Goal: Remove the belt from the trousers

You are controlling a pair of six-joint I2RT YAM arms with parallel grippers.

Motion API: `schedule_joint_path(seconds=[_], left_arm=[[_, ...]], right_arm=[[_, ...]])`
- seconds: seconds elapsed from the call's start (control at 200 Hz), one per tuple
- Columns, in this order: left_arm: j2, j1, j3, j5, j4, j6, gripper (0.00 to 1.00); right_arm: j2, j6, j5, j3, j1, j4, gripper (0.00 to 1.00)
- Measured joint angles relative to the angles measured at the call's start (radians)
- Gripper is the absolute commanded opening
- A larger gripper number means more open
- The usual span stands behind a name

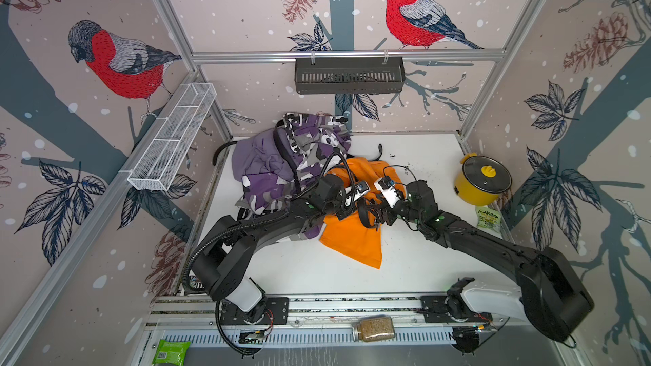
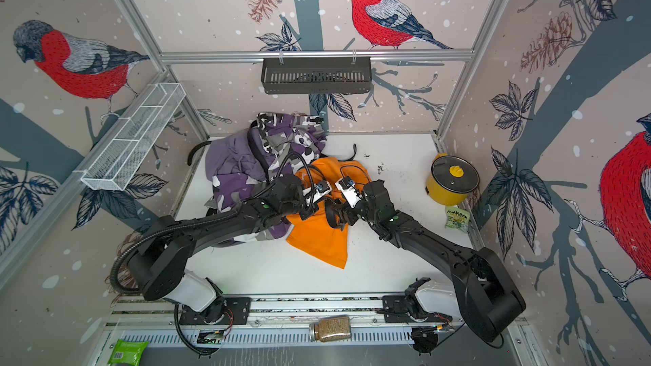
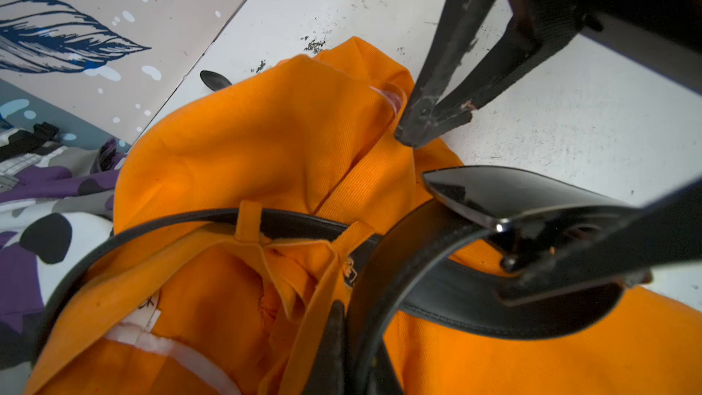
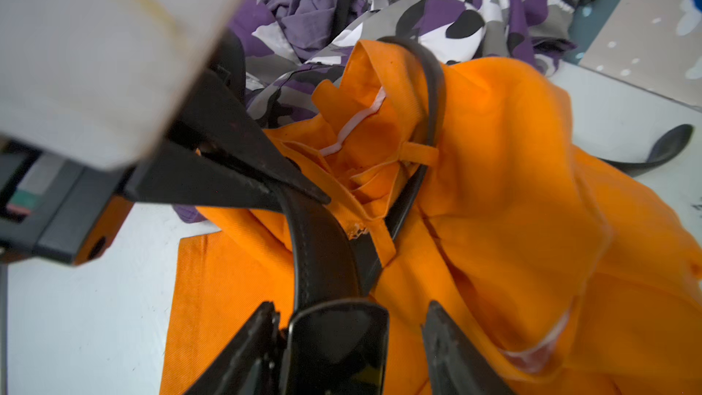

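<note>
Mid-table, on the bright orange cloth trousers (image 1: 352,241), the black leather belt (image 4: 323,252) sits threaded through orange loops (image 4: 418,154). My left gripper (image 4: 304,193) is clamped on it; my right gripper (image 4: 349,307), nearer the glossy black buckle (image 4: 338,340), straddles it with jaws apart. From there the belt runs rearward, so I'd pull forward.

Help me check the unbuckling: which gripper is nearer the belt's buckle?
Right. The right gripper straddles the buckle with open jaws; the left gripper is shut on the belt strap a little further along, over the orange trousers.
</note>
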Motion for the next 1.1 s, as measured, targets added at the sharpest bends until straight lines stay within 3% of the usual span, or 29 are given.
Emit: schedule_joint_path(seconds=[0.13, 0.295, 0.755, 0.93, 1.101], left_arm=[[-0.002, 0.000, -0.014, 0.000, 0.002, -0.010, 0.00], [-0.002, 0.000, -0.015, 0.001, 0.011, -0.010, 0.00], [-0.010, 0.000, -0.032, -0.001, 0.036, -0.010, 0.00], [-0.012, -0.001, -0.038, -0.002, 0.044, -0.010, 0.00], [-0.016, -0.001, -0.047, -0.002, 0.051, -0.010, 0.00]], right_arm=[[0.050, -0.009, -0.065, 0.005, 0.006, -0.009, 0.79], [0.105, -0.005, -0.096, 0.031, 0.002, -0.004, 0.77], [0.140, 0.053, -0.180, 0.043, -0.040, 0.056, 0.54], [0.150, 0.056, -0.200, 0.051, -0.041, 0.055, 0.22], [0.142, 0.053, -0.204, 0.048, -0.045, 0.056, 0.07]])
